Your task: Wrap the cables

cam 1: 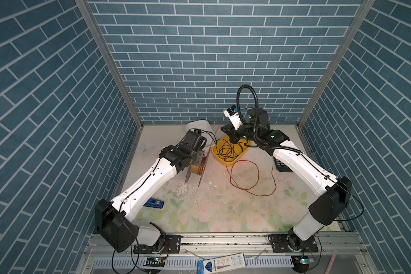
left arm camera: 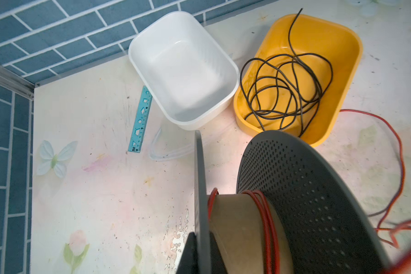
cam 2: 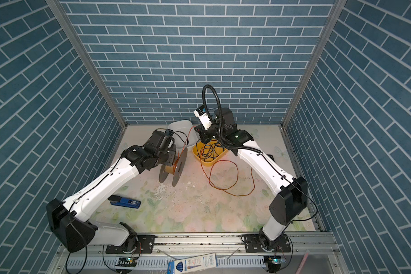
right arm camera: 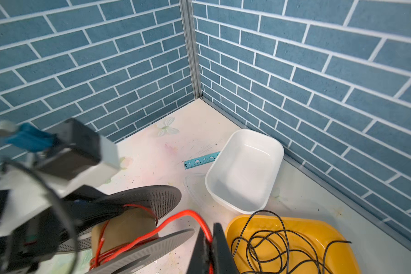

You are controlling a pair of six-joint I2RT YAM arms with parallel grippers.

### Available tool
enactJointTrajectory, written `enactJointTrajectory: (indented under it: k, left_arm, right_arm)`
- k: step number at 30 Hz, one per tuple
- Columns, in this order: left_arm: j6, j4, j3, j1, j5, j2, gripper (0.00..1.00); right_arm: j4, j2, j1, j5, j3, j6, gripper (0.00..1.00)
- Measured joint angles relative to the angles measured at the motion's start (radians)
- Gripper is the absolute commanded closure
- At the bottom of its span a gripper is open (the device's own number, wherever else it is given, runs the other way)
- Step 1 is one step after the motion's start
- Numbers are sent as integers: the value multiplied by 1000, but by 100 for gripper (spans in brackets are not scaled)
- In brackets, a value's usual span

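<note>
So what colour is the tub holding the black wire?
Yellow; the tub shows best in the left wrist view.

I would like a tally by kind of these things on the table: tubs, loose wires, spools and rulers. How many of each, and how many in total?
Tubs: 2 (white tub, yellow tub)
Wires: 2 (orange wire, black wire)
Spools: 1 (spool)
Rulers: 1 (teal ruler)
Total: 6

top views: high, looking down, far | wrists: close, sharing white tub (left arm camera: 183, 71)
</note>
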Motion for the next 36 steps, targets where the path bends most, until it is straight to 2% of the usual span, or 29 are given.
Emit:
enactJointTrajectory:
  k: [6,13,20,26,30,36]
  left_arm:
    - [55,11,8,-1,79,-94,100]
    - [82,-60,175,27,183,-86,100]
    - [42,-166,386,142,330,-45,100]
    - [-7,-303,623,162,400,56,100]
    - [-32,-327,767,163,437,90,100]
    - [-42,-401,958,164,441,143,100]
  right_arm:
    - [2,138,-94,-182,63,81,100]
    - [37,260,-124,-361,71,146,100]
    - [369,199,-103,-485,-205,280,100]
    - [513,152,-51,-451,-336,339,72]
    - [555,135,-41,-412,-416,379,49]
    - [571,14,-29,-357,-560,393,33]
